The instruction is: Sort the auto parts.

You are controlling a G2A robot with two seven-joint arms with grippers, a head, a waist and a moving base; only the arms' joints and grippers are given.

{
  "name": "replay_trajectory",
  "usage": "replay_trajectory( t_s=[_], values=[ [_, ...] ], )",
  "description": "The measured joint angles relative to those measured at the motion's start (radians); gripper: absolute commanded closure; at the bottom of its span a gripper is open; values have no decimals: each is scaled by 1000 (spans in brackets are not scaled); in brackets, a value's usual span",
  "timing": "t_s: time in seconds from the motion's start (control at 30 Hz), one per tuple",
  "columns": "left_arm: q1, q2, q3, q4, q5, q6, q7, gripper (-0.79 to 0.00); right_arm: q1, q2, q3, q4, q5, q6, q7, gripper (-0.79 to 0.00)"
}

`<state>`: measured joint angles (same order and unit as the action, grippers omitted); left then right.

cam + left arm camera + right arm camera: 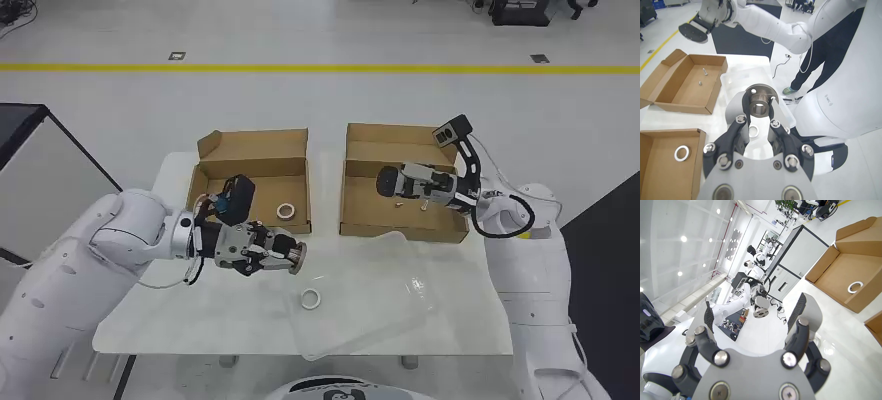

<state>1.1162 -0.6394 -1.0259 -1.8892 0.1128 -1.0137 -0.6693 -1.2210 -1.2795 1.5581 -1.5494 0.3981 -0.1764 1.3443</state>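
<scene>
Left gripper (759, 113) clamped on flanged bushing (761, 99) by sleeve, held above table (200, 310), in front of washer box (696, 161). Slip risk: heavy flange overhung past pads. Bolt box (677, 85) access blocked by right gripper (384, 183), jaws apart. Loose washer (754, 131) and clear tray (728, 83) in drop path.
</scene>
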Motion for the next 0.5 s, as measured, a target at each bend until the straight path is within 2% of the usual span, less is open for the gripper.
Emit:
replay_trajectory(
  t_s=[0.3,0.5],
  values=[
    [7,-7,-10,5,-32,1,117,0,0,0,0,0,0,0,0,-785],
    [7,-8,-18,8,-10,1,128,0,0,0,0,0,0,0,0,-785]
  ],
)
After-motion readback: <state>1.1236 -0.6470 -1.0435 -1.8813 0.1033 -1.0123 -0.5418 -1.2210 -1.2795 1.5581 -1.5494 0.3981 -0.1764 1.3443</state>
